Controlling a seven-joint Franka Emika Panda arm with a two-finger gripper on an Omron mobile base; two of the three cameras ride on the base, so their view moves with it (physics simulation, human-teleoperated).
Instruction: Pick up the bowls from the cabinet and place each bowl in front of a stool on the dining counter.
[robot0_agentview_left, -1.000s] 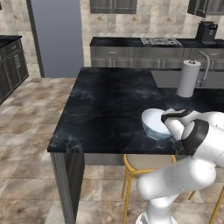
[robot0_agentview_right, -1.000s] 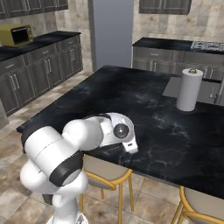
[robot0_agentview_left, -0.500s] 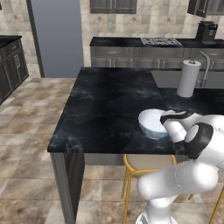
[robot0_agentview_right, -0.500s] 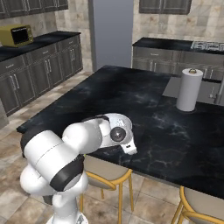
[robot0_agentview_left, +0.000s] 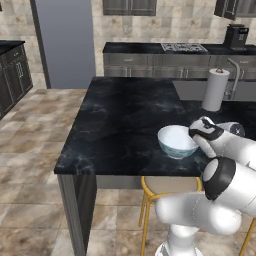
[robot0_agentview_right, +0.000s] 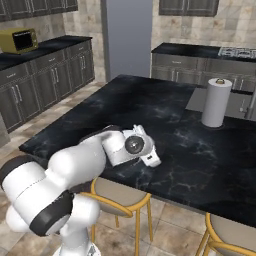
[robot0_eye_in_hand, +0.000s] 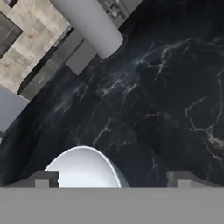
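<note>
The white bowl with a blue pattern (robot0_agentview_left: 175, 141) stands upright on the dining counter (robot0_agentview_left: 120, 115) near its front edge, above a stool (robot0_agentview_left: 170, 185). My gripper (robot0_agentview_left: 199, 134) is at the bowl's right rim. In the hand view the gripper (robot0_eye_in_hand: 113, 179) is open, its fingertips (robot0_eye_in_hand: 41, 178) far apart, with the bowl's (robot0_eye_in_hand: 83, 168) rim passing between them and touching neither. One finger is over the bowl's inside, the other over the black marble (robot0_eye_in_hand: 175, 87). In the right base view my arm hides the bowl, and the gripper (robot0_agentview_right: 151, 159) hangs low over the counter (robot0_agentview_right: 200, 155).
A paper towel roll (robot0_agentview_left: 216, 90) (robot0_agentview_right: 216, 102) (robot0_eye_in_hand: 89, 24) stands upright on the counter behind the bowl, beside a sink recess. A second stool (robot0_agentview_right: 230, 235) is at the right. Base cupboards and a hob counter (robot0_agentview_left: 180, 48) line the far wall.
The gripper's jaws have spread wide and let go of the bowl's rim. The bowl stays where it was on the counter.
</note>
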